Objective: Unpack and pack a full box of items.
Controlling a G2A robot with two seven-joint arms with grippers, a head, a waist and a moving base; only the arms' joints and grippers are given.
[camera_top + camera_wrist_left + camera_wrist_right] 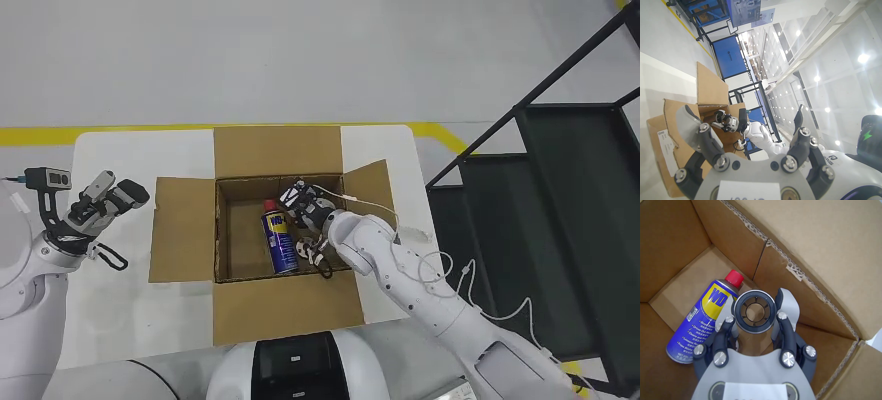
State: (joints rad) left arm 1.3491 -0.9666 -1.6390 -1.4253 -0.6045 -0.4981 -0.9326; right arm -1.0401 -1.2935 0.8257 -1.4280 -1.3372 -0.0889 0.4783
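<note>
Right gripper (756, 298): clamped on a black ring (739, 313), held inside the open cardboard box (810, 247). Just beside it, a blue-and-yellow spray can (702, 321) with a red cap lies on the box floor. Left gripper (743, 111): spread wide, holding nothing, raised over the white desk (150, 320) beside the box's side flap.

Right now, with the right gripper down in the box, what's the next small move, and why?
Probably open the right gripper to let the black ring go. It is shut on the black ring inside the cardboard box, with the spray can lying close beside it, so opening it would leave the ring in the box with the can.
</note>
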